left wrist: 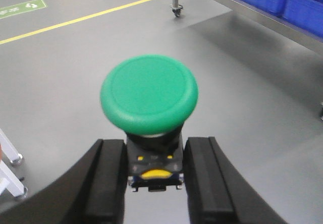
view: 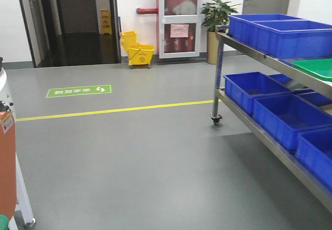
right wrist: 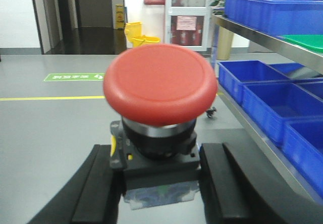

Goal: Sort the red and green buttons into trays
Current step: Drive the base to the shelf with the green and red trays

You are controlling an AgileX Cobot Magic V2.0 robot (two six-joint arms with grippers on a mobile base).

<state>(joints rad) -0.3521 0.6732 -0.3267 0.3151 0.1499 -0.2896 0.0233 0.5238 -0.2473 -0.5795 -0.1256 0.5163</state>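
Left gripper [left wrist: 154,176] pinches the dark base of the green button [left wrist: 149,95] between its two black fingers [left wrist: 108,181]. The mushroom cap faces the wrist camera and hangs in the air over the grey floor [left wrist: 242,82]. Right gripper [right wrist: 159,186] is clamped on the red button [right wrist: 160,82] the same way, by its dark block base, cap toward the lens. To the robot's right stands a steel rack [view: 270,59] on castors, with two shelves in view. Deep blue crates [view: 280,33] sit on the upper shelf, and more line the lower one. The green tray [view: 316,67] lies on the upper shelf just beside the crates, only its corner showing at the front view's right edge. In the right wrist view it is well apart from the red button. A potted plant [view: 217,15] and a yellow mop bucket [view: 139,53] stand by the far wall. A green floor sign [view: 79,90] and a thin yellow line [view: 114,109] mark the floor.
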